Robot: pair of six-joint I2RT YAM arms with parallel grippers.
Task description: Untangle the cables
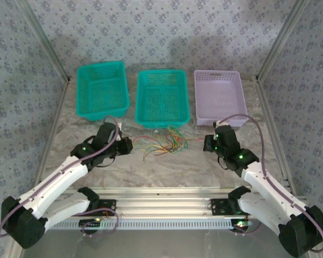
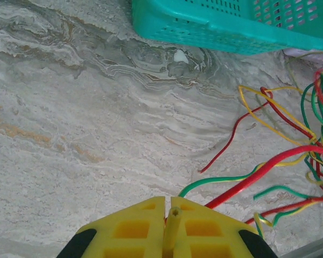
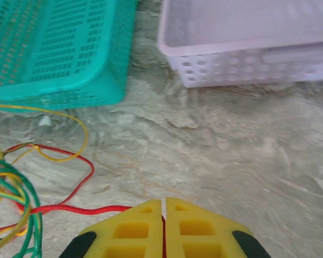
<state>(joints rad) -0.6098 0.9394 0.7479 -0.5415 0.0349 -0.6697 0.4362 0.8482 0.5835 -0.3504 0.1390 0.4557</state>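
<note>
Yellow fingers of my left tool are closed, pinching the end of a yellow cable. My right tool is closed on a red cable that runs off to its left. Between the two tools the cables lie loosely tangled on the marbled worktop, just before the middle teal basket.
</note>
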